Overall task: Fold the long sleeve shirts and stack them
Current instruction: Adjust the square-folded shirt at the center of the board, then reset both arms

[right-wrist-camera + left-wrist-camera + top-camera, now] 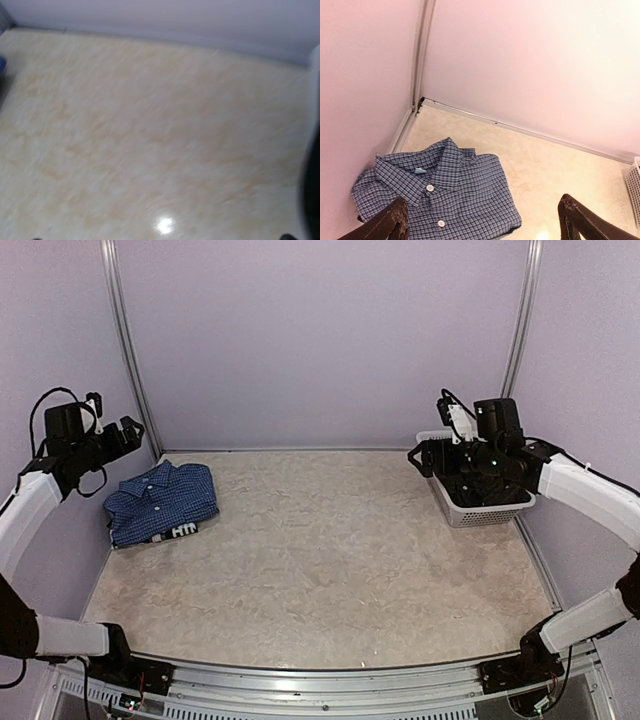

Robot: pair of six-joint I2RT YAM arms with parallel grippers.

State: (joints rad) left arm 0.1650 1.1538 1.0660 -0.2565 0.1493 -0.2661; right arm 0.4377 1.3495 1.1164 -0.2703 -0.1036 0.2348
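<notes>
The blue checked shirt (160,498) lies folded, collar up, at the table's far left; the left wrist view shows its collar and buttons (455,192). Under its near edge a strip of the black-and-white plaid shirt (181,531) with white letters shows; the rest is hidden. My left gripper (130,430) is raised above and left of the stack, open and empty, its dark fingertips (397,217) wide apart over the shirt. My right gripper (422,455) hovers at the white basket's left end; its wrist view is blurred, with only finger specks at the bottom corners, wide apart.
The white plastic basket (492,510) stands at the far right against the wall, its corner at the left wrist view's right edge (635,185). Pale walls and metal rails (130,380) enclose the beige marbled table (330,560).
</notes>
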